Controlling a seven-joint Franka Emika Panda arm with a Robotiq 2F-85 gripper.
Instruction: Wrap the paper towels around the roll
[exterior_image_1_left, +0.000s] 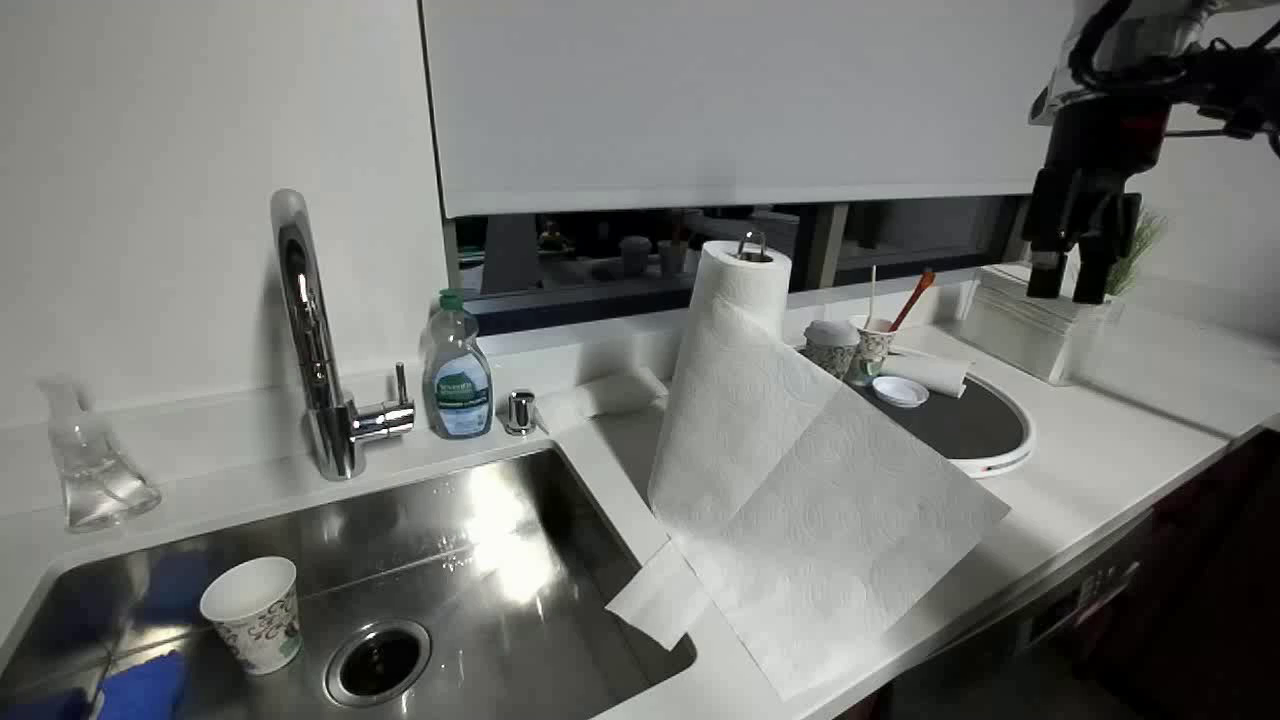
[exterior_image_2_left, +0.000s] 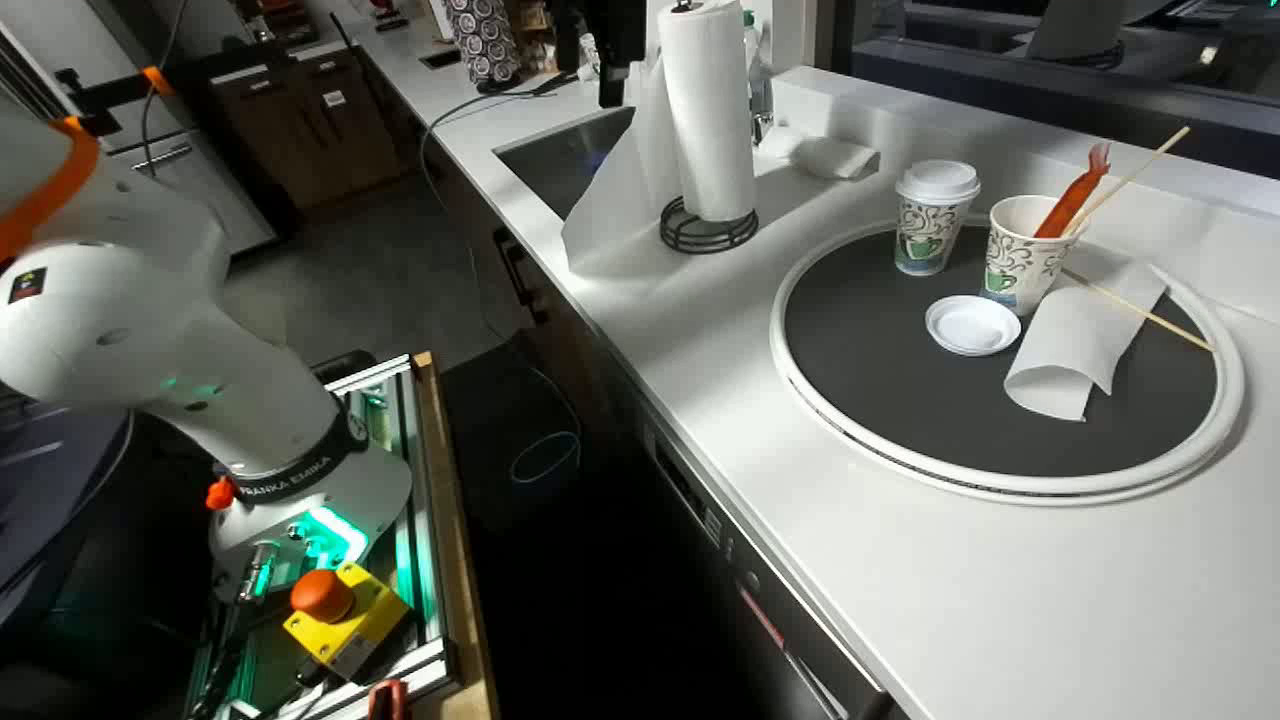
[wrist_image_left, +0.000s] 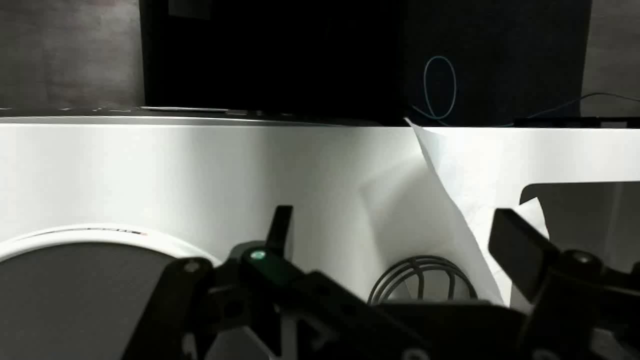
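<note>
The roll (exterior_image_1_left: 738, 285) stands upright on its dark wire holder (exterior_image_2_left: 708, 235) and also shows in an exterior view (exterior_image_2_left: 708, 110). The paper towels (exterior_image_1_left: 850, 520) hang unrolled from it, spread across the counter toward the front edge, with a small end piece over the sink rim. The loose sheet also shows in the wrist view (wrist_image_left: 470, 250). My gripper (exterior_image_1_left: 1068, 285) is open and empty, above the counter and apart from the roll and sheet. In the wrist view its fingers (wrist_image_left: 395, 230) are wide apart, with the holder base below; the gripper body hides the roll there.
A steel sink (exterior_image_1_left: 480, 610) holds a paper cup (exterior_image_1_left: 255, 615). A soap bottle (exterior_image_1_left: 462, 385) and faucet (exterior_image_1_left: 330, 400) stand behind it. A round dark tray (exterior_image_2_left: 900, 420) bears a lidded cup (exterior_image_2_left: 930, 225), a cup with sticks (exterior_image_2_left: 1020, 260), a lid and curled white paper.
</note>
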